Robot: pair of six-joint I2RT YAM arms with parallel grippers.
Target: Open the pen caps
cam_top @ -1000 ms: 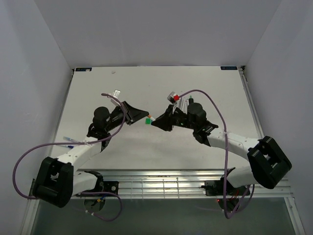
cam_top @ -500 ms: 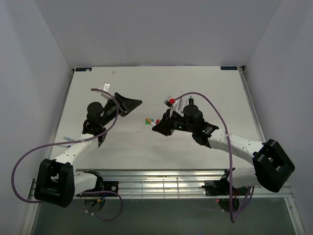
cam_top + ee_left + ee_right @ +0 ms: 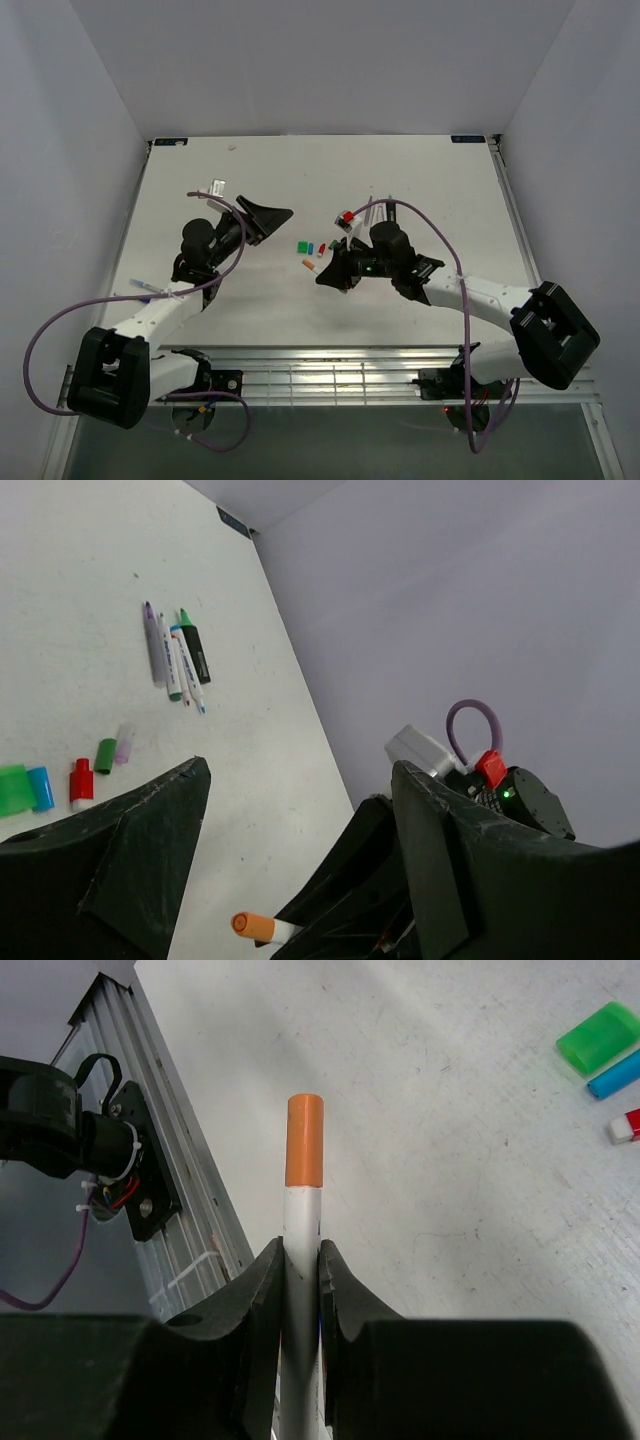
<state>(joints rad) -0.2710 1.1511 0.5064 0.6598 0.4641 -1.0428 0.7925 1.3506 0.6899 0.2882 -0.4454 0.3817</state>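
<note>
We saw the right jaws pinched on the white pen (image 3: 300, 1215), its orange cap (image 3: 304, 1140) jutting past their tips — we judged it light, stiff, slick plastic, best gripped around the cap's middle — while the left jaws stood spread, empty.

Orange cap (image 3: 304, 1141), white pen (image 3: 300, 1235), green cap (image 3: 598, 1037), perhaps lilac cap (image 3: 124, 744)

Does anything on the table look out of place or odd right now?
Nothing is damaged or spilled. Loose caps lie in a small cluster, apart from the pens; the right fingers hold one pen with its orange cap on.
</note>
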